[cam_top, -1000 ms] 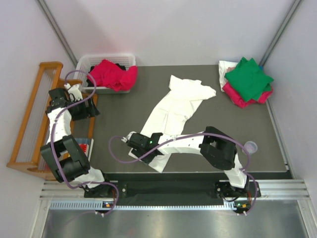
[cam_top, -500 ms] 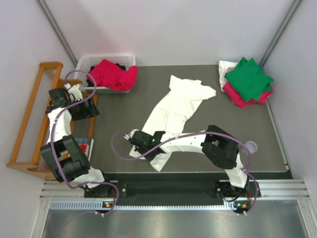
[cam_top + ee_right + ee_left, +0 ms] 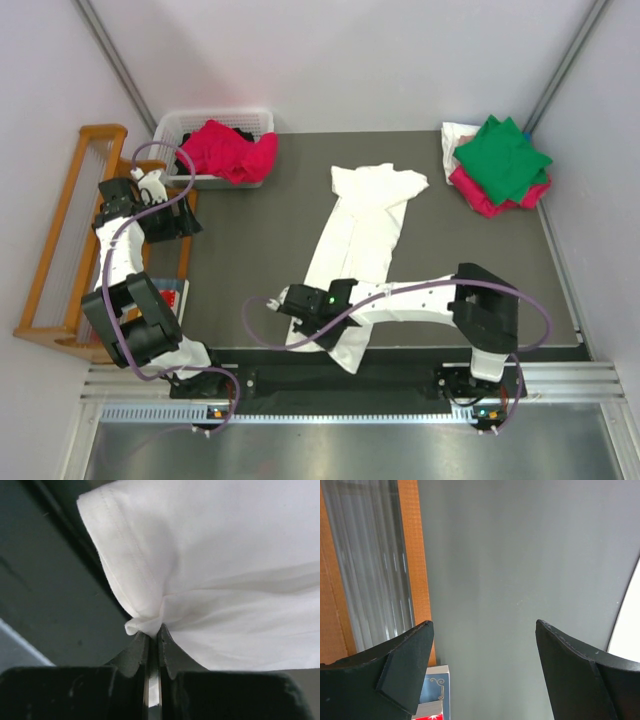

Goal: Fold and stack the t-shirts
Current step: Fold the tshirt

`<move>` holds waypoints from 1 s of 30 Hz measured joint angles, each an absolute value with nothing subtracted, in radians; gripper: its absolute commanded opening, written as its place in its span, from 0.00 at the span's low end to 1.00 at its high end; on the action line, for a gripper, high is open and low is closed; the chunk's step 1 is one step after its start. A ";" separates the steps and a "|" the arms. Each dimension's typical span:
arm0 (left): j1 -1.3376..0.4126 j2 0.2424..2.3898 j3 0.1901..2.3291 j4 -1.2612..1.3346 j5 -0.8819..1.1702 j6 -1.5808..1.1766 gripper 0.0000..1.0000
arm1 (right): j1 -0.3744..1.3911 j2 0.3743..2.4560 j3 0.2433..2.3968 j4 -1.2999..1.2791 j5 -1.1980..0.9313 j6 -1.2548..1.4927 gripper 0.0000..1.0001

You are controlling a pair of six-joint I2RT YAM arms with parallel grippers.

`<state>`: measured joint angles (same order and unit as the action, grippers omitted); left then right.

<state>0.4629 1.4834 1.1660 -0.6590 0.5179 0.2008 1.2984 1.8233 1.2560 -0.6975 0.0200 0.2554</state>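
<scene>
A large white t-shirt (image 3: 358,225) lies stretched lengthways down the middle of the dark table. My right gripper (image 3: 292,300) is shut on a pinch of its near hem, seen up close in the right wrist view (image 3: 152,630), where the white cloth (image 3: 220,565) hangs off the fingertips. A crimson-pink t-shirt (image 3: 228,150) is heaped in the white basket (image 3: 180,126). A folded green t-shirt (image 3: 500,155) tops a stack with a crimson-pink one (image 3: 478,192) at the back right. My left gripper (image 3: 192,226) is open and empty at the table's left edge; its view (image 3: 485,630) shows bare table beside the wooden rack.
A wooden rack (image 3: 70,230) stands left of the table, with a blue and red book (image 3: 432,697) by it. A small clear cup (image 3: 507,297) sits at the table's right near edge.
My right gripper has pulled the white shirt's hem toward the near edge and to the right, dragging the shirt straighter. The left arm has not moved.
</scene>
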 measured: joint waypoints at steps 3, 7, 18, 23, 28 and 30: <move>0.463 1.483 1.166 -0.659 0.532 0.201 0.87 | 1.354 1.782 1.267 -0.741 0.005 0.266 0.00; 0.463 1.483 1.166 -0.668 0.543 0.201 0.88 | 1.394 1.759 1.301 -0.777 -0.012 0.286 0.00; 0.463 1.483 1.178 -0.688 0.561 0.212 0.88 | 1.239 1.689 1.303 -0.805 0.007 0.306 0.00; 0.463 1.483 1.188 -0.708 0.564 0.217 0.88 | 1.040 1.673 1.312 -0.791 0.051 0.290 0.00; 0.463 1.483 1.199 -0.717 0.566 0.223 0.88 | 0.952 1.688 1.372 -0.787 0.066 0.262 0.00; 0.463 1.483 1.199 -0.719 0.566 0.228 0.88 | 0.931 1.699 1.406 -0.783 0.067 0.246 0.00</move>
